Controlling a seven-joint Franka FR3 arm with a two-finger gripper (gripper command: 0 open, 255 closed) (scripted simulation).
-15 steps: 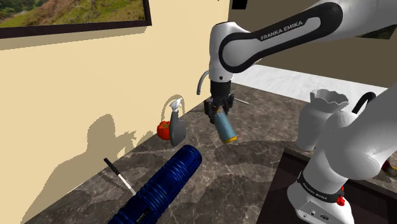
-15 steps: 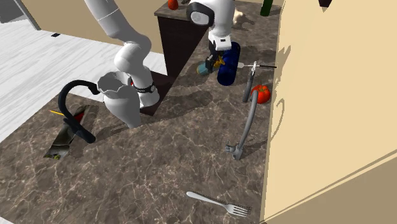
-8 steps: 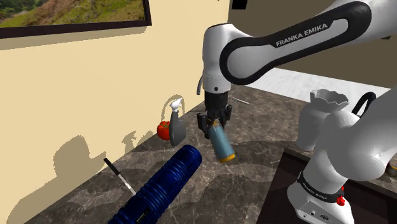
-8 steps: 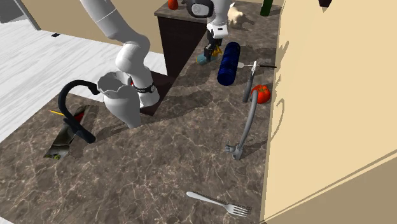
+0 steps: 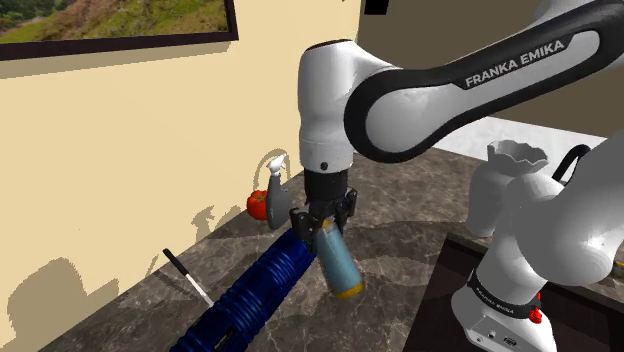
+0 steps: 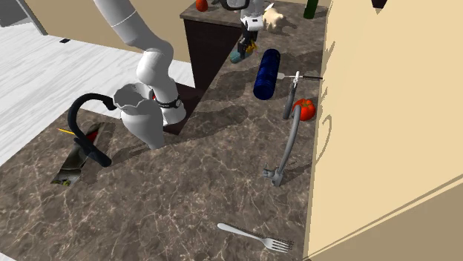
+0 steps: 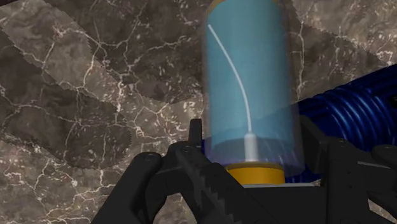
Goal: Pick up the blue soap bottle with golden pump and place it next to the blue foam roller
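- Wrist view has the gripper [image 7: 251,143] pinching the soap bottle [image 7: 251,89]. Its black fingers press on either side of the clear blue body, right at the golden collar [image 7: 256,173]. The pump head is hidden behind them.
- The bottle looks stiff and smooth-walled, so I judge it slippery under a narrow pinch. It is held at one end, so its weight hangs away from the fingers and it could pivot or slide. A hold across the round body near the collar, as here, seems sounder than one on the thin pump.
- In the shoulder view the gripper [image 5: 322,222] sits at mid-frame. The bottle [image 5: 336,262] hangs below it, tilted, with its free end toward the lower right over the marbled counter [image 5: 400,250]. It appears to be well clear of the stone, though that is hard to confirm.
- The blue foam roller [image 5: 255,295] runs from centre to lower left, its far end just beside the bottle.
- In the second exterior view the bottle [image 6: 243,53] sits at upper middle, near the roller's [image 6: 266,73] far end.
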